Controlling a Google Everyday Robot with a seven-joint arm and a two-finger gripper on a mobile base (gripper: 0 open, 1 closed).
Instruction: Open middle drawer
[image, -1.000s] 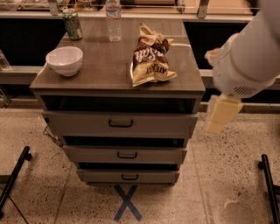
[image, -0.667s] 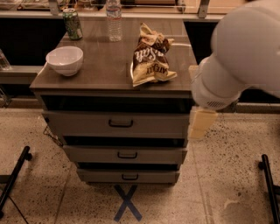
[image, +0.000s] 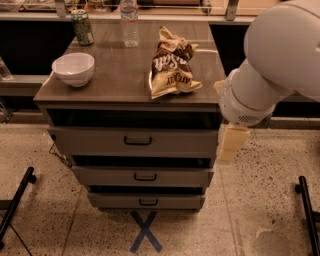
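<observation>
1. The arm (image: 280, 65) is a large item in view. Over the last second it has swung in from the right, and it now sits off the front right corner of the worktop (image: 125, 82).
2. The gripper (image: 232, 142) hangs just off that corner, a little higher than the worktop. It has travelled down and slightly left. It is spread wide, and it holds nothing that we can see.
3. The middle drawer (image: 100, 176) lies under the front edge, between the top drawer and the bottom drawer (image: 115, 201). No drawer front has shifted, so we judge it still closed.
4. We judge this to be the approach step. The gripper is still higher than the worktop, so it must still come down to the handle (image: 145, 177) before any pull.
5. Writing:
   - The bag (image: 171, 65), near the right edge, carries large pale lettering. We cannot read it with confidence.
   - The bowl (image: 73, 69), at the left edge, is plain.
   - The bottle (image: 129, 22), at the back edge, shows no readable label.
   - The green can (image: 81, 27), at the back left corner, shows none either.
</observation>
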